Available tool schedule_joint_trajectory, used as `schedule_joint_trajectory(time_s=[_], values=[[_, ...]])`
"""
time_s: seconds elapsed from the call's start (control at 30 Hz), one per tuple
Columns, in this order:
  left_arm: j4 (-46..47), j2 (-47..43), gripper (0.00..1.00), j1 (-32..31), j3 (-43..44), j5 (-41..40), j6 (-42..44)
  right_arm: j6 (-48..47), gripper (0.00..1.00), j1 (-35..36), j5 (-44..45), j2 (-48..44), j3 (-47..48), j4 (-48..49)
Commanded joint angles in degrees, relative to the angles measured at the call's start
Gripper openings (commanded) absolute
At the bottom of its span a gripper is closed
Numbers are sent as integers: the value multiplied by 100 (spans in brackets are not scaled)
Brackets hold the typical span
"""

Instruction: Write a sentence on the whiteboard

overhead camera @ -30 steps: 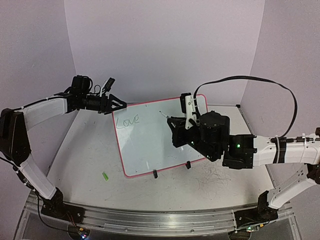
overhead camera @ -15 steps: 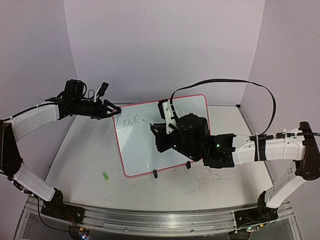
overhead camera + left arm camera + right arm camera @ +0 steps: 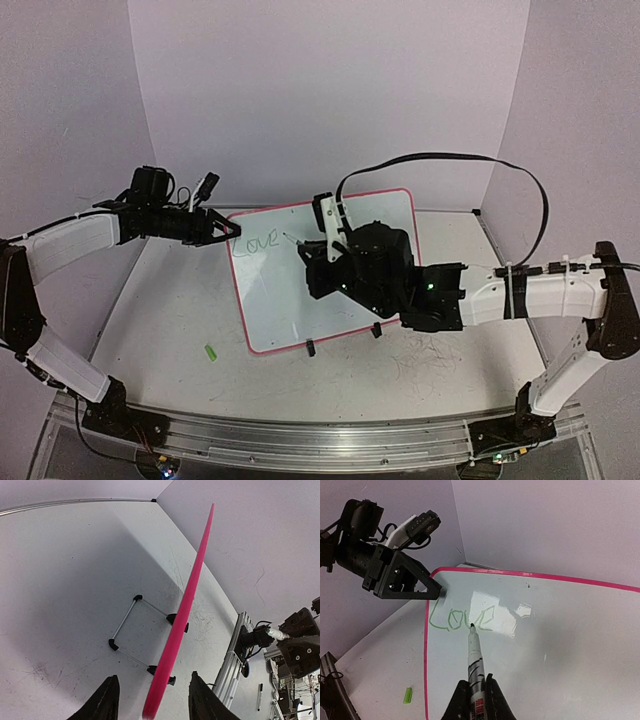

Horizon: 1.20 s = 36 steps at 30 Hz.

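Note:
The whiteboard (image 3: 300, 300) with its pink-red rim stands tilted on two black clip feet in the middle of the table. The green word "Love" (image 3: 255, 243) sits at its top left, and it also shows in the right wrist view (image 3: 462, 620). No second line shows. My right gripper (image 3: 315, 258) (image 3: 476, 680) is shut on a marker (image 3: 475, 655), whose tip is at the board just right of the "e". My left gripper (image 3: 225, 232) (image 3: 154, 676) is open, its jaws on either side of the board's top-left corner rim (image 3: 187, 597), not touching it.
A small green marker cap (image 3: 211, 352) (image 3: 408, 695) lies on the table left of the board. The board's wire stand (image 3: 131, 625) is behind it. Grey scribble marks (image 3: 430, 355) are on the table at right. A black cable (image 3: 450, 160) loops above the right arm.
My right arm swung left across the board, carrying the marker tip from the middle to the "Love" lettering. My left gripper came down to the board's top-left corner.

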Motion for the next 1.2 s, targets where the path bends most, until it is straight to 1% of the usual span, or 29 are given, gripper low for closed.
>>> schedule_joint_trajectory(time_s=[0.0,0.13,0.27,0.43,0.63,0.7,0.8,0.9,0.97,1.07,1.17], values=[[234,-168,44,13,-34,220,80,-82,0,-2,343,114,234,-94],[324,-189,41,12,-66,294,80,-245,0,-1,375,394,437,-240],[350,-221,37,16,-87,294,105,-265,0,-10,353,448,454,-185],[402,-225,34,9,-90,352,124,-110,0,-37,801,543,461,-103],[432,-235,31,12,-108,387,126,-227,0,-39,696,701,556,84],[444,-271,32,12,-114,381,133,-167,0,-92,772,755,584,101],[493,-364,41,19,-138,349,112,15,0,-296,474,741,509,261],[656,-491,46,36,-168,333,3,24,0,-418,330,757,505,341],[795,-545,47,106,-193,390,-94,-62,0,-429,324,791,549,355],[1218,-600,43,327,-342,613,-423,-151,0,-465,273,877,614,376],[1336,-516,40,385,-360,717,-549,-128,0,-497,239,940,648,386]])
